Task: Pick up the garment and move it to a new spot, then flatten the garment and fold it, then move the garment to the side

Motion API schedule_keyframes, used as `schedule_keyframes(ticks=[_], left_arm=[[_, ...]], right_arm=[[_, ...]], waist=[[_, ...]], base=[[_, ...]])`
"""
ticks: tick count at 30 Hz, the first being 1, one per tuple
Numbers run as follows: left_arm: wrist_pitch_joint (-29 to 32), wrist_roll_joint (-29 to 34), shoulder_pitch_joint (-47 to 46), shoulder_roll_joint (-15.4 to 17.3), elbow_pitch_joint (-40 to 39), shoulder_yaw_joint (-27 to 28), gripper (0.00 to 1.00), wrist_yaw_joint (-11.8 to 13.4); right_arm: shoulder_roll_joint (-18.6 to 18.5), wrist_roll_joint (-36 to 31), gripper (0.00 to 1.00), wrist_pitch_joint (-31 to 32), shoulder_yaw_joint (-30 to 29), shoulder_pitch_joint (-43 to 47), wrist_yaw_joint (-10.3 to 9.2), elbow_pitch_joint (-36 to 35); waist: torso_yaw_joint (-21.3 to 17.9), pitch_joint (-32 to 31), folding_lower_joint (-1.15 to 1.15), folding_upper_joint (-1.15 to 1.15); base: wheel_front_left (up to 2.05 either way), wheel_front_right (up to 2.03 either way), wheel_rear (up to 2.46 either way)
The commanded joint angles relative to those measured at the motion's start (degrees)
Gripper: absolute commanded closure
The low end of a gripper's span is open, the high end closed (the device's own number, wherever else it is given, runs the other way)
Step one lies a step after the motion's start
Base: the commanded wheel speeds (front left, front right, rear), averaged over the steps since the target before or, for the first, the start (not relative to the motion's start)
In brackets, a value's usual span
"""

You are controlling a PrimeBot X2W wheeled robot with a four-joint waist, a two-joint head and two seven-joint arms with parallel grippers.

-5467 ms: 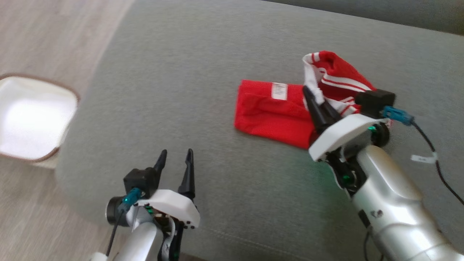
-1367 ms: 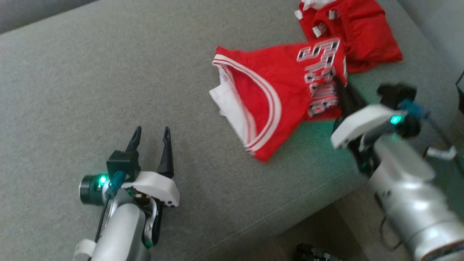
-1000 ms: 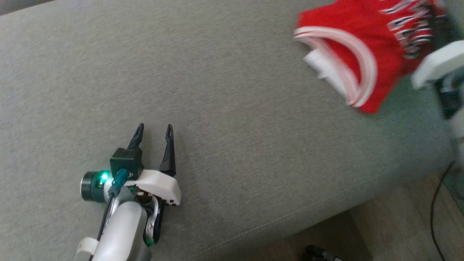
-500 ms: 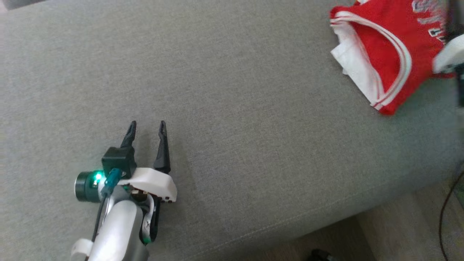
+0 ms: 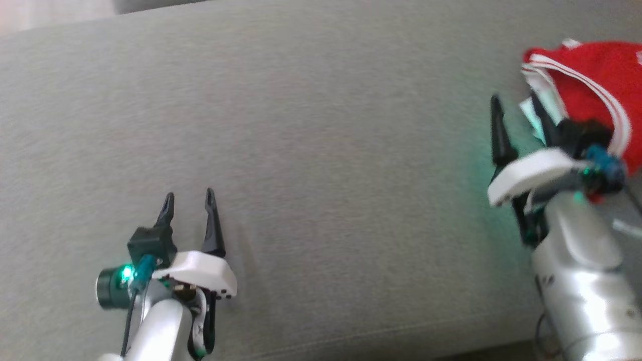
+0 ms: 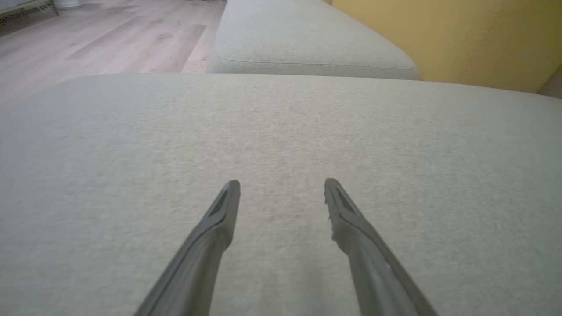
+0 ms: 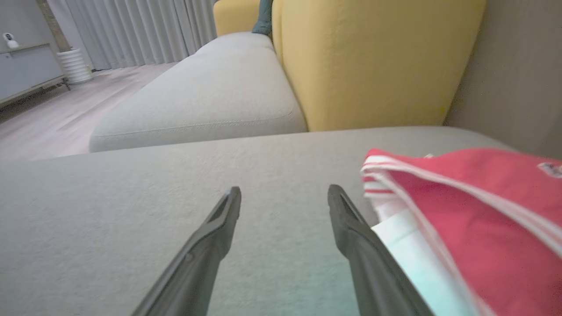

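The red garment [image 5: 592, 70] lies bunched at the upper right edge of the head view, on the grey sofa cushion [image 5: 321, 125]. The right hand [image 5: 515, 103] sits just to its left, spread wide and grasping nothing. In the right wrist view one finger [image 7: 351, 228] runs alongside the garment's white edge; whether they touch I cannot tell. The left hand [image 5: 188, 195], lower left, is likewise released over bare cushion, well apart. The fabric looks light, thin and limp, likely to sag from any pinch. The striped trim [image 7: 386, 173], where the cloth is doubled, seems the firmest place to take hold.
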Motion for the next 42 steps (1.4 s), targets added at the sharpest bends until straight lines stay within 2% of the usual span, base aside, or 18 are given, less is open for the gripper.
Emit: schedule_keyframes(ticks=[1, 13, 26, 37, 38, 42], left_arm=[[-0.70, -0.30, 0.09, 0.44, -1.95, 2.40, 0.00, 0.74], [-0.70, 1.08, 1.26, 0.44, -2.00, 5.65, 0.00, 1.21], [-0.70, 0.22, 1.55, 0.44, -3.25, 8.34, 0.00, -0.86], [-0.70, -2.26, 2.13, 0.44, -3.67, 9.37, 0.00, -4.13], [0.00, -2.19, 2.81, -0.05, -1.69, 7.25, 1.00, -4.33], [0.25, -2.40, 3.89, -0.33, 1.45, 7.11, 1.00, -4.35]], right_arm=[[1.32, 0.65, 0.00, -0.62, 0.84, 1.57, 0.37, -2.10], [3.56, 0.37, 0.00, -0.62, 1.01, 6.66, 0.37, -4.39], [4.00, 3.92, 0.00, -0.62, 2.75, 9.02, 0.37, -7.62], [4.01, 5.84, 0.00, -0.62, 4.07, 10.62, 0.37, -9.40], [3.33, 5.76, 1.00, 0.00, 2.68, 11.70, 0.00, -7.49], [3.46, 5.95, 1.00, 0.23, 2.72, 14.05, -0.01, -4.93]], waist=[[4.16, -2.02, 0.00, 0.00], [9.11, -4.07, 0.00, 0.00], [8.56, -5.87, 0.00, 0.00], [8.38, -6.63, 0.00, 0.00], [8.38, -6.63, 0.00, 0.00], [8.40, -6.67, 0.00, 0.00]], base=[[0.00, 0.00, 0.00], [0.00, 0.00, 0.00], [0.00, 0.00, 0.00], [0.00, 0.00, 0.00], [0.00, 0.00, 0.00], [0.00, 0.00, 0.00]])
